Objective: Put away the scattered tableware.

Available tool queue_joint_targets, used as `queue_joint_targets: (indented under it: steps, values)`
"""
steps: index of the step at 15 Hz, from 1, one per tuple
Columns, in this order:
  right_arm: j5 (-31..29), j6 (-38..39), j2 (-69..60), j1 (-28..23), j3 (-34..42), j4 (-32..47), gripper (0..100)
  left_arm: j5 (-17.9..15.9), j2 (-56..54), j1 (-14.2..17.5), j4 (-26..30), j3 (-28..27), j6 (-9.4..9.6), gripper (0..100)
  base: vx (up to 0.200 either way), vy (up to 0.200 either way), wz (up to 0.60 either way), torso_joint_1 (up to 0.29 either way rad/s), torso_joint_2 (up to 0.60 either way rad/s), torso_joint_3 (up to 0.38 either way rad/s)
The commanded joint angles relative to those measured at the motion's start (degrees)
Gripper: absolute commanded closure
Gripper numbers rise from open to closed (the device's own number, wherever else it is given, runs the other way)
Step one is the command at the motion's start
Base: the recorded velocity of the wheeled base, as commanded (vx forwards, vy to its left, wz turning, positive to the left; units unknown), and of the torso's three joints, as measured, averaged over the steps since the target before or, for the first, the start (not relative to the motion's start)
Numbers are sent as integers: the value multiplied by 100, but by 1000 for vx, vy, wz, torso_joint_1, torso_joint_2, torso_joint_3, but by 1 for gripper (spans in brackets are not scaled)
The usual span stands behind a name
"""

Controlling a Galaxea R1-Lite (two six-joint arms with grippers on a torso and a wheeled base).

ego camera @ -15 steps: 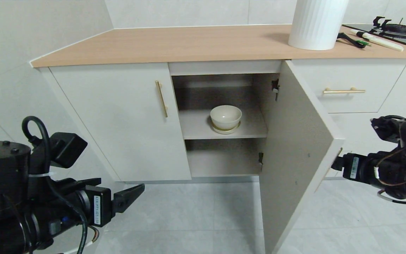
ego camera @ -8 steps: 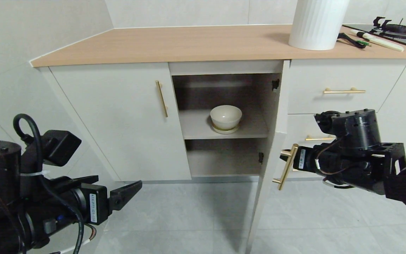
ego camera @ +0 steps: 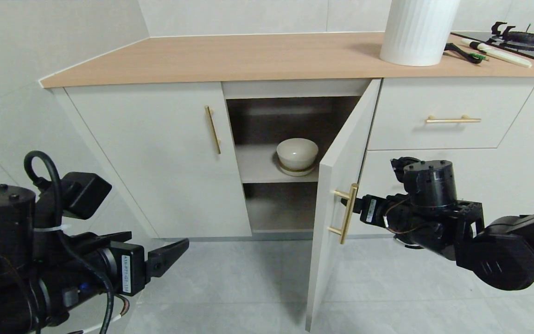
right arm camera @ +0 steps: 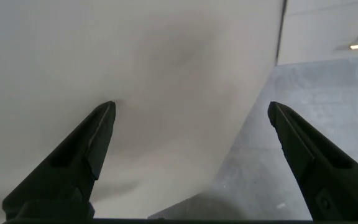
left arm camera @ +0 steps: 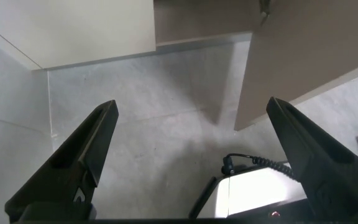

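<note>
right tool [ego camera: 359, 209] against cabinet door [ego camera: 339, 176], now nearer shut

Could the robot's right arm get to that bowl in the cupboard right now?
Probably not. The right gripper is outside the half-open cupboard door, by its handle, and the door panel stands between it and the bowl on the shelf. It would need to come round the door's edge.
</note>
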Motion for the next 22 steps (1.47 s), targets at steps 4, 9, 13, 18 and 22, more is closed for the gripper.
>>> queue_joint_targets:
  steps: [4,9,13,18,22]
  values:
    - [-100,1,241,24,3,-280,0,1,13,1,8,10,16,0,0,0,0,0,0,0]
    - [-355,185,680,183,-67,-825,0,10,13,1,-1,-34,-1,0,200,0,0,3,3,3]
    - [-408,466,733,191,-287,-886,0,19,83,62,-1,-43,-28,0,50,0,0,1,-1,1]
    - [-961,844,1032,156,-832,-895,0,10,92,194,-54,-95,-124,0,0,0,0,0,0,0]
    - [-1120,923,1216,33,-1034,-895,0,1,65,194,-54,-78,-116,0,0,0,0,0,0,0]
